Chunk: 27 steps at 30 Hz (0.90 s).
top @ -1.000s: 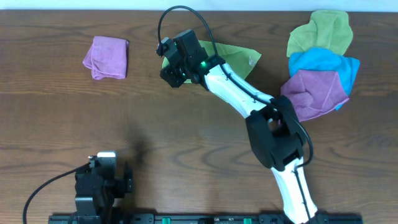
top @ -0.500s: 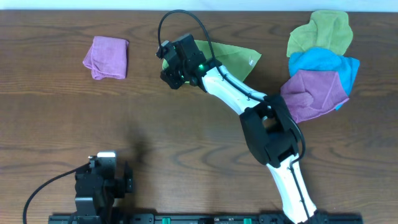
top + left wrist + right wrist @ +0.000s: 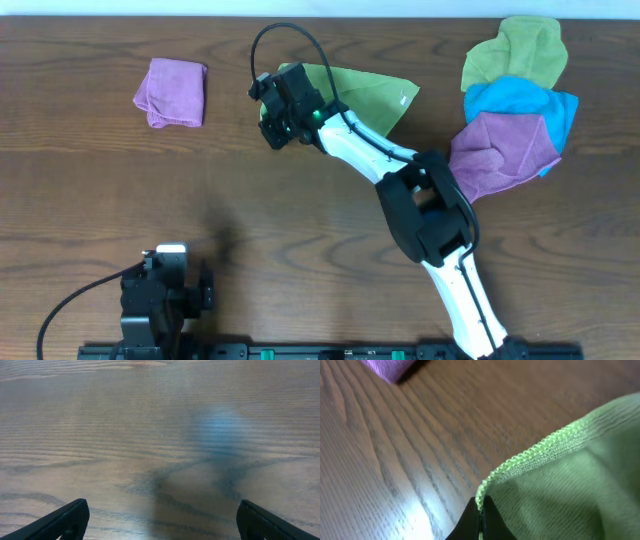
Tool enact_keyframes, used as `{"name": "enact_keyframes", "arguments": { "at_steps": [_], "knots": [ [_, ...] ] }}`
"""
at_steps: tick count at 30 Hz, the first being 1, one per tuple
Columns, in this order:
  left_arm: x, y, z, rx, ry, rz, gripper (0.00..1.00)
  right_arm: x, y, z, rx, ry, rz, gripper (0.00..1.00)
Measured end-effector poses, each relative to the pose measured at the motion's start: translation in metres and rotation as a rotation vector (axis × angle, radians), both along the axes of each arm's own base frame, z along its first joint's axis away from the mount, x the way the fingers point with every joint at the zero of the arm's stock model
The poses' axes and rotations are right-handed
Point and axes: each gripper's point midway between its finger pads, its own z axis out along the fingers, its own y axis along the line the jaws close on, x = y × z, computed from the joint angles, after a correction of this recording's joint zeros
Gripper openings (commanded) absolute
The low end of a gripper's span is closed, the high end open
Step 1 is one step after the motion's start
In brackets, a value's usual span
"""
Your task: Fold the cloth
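You have a dark brown wood-grain table (image 3: pixel 150 200) carrying everything. Toward its far left lies a folded purple cloth (image 3: pixel 170 92), well apart from the cloth (image 3: pixel 370 90), the lime-green one lying near the middle of the far edge. At the far right you see three touching in a heap: an olive-green cloth (image 3: pixel 515 50) farthest back, a blue cloth (image 3: pixel 525 100) in the middle, and a crumpled purple cloth (image 3: pixel 505 150) nearest, overlapping the blue.

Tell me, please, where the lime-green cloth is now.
Overhead, the cloth lies top centre, its left edge pinched by the right gripper, right of the folded purple cloth.
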Motion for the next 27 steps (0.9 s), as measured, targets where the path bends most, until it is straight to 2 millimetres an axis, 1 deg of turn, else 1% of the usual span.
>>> {"name": "enact_keyframes", "arguments": {
  "at_steps": [4, 5, 7, 9, 12, 13, 15, 17, 18, 20, 23, 24, 25, 27],
  "knots": [
    [0.000, 0.000, 0.000, 0.000, 0.000, 0.000, 0.95, -0.017, -0.008, -0.007, -0.036, 0.082, 0.014, 0.01],
    [0.000, 0.000, 0.000, 0.000, 0.000, 0.000, 0.95, -0.026, -0.010, -0.003, -0.042, 0.117, 0.026, 0.01],
    [0.000, 0.000, 0.000, 0.000, 0.000, 0.000, 0.95, -0.041, -0.015, 0.015, -0.046, 0.159, 0.044, 0.01],
    [0.000, 0.000, 0.000, 0.000, 0.000, 0.000, 0.95, -0.056, -0.022, 0.041, -0.052, 0.188, 0.059, 0.01],
    [0.000, 0.000, 0.000, 0.000, 0.000, 0.000, 0.95, -0.080, -0.029, 0.090, -0.046, 0.198, 0.082, 0.01],
    [0.000, 0.000, 0.000, 0.000, 0.000, 0.000, 0.95, -0.090, -0.031, 0.109, -0.042, 0.192, 0.099, 0.01],
    [0.000, 0.000, 0.000, 0.000, 0.000, 0.000, 0.95, -0.101, -0.030, 0.130, -0.033, 0.171, 0.125, 0.01],
    [0.000, 0.000, 0.000, 0.000, 0.000, 0.000, 0.95, -0.110, -0.029, 0.143, -0.028, 0.160, 0.148, 0.01],
    [0.000, 0.000, 0.000, 0.000, 0.000, 0.000, 0.95, -0.115, -0.029, 0.147, -0.030, 0.160, 0.156, 0.01],
    [0.000, 0.000, 0.000, 0.000, 0.000, 0.000, 0.95, -0.123, -0.030, 0.149, -0.039, 0.172, 0.169, 0.01],
    [0.000, 0.000, 0.000, 0.000, 0.000, 0.000, 0.95, -0.137, -0.033, 0.143, -0.073, 0.212, 0.190, 0.01],
    [0.000, 0.000, 0.000, 0.000, 0.000, 0.000, 0.95, -0.142, -0.034, 0.141, -0.087, 0.226, 0.200, 0.06],
    [0.000, 0.000, 0.000, 0.000, 0.000, 0.000, 0.95, -0.148, -0.034, 0.140, -0.100, 0.236, 0.215, 0.15],
    [0.000, 0.000, 0.000, 0.000, 0.000, 0.000, 0.95, -0.156, -0.034, 0.138, -0.117, 0.251, 0.235, 0.28]
  ]
}}
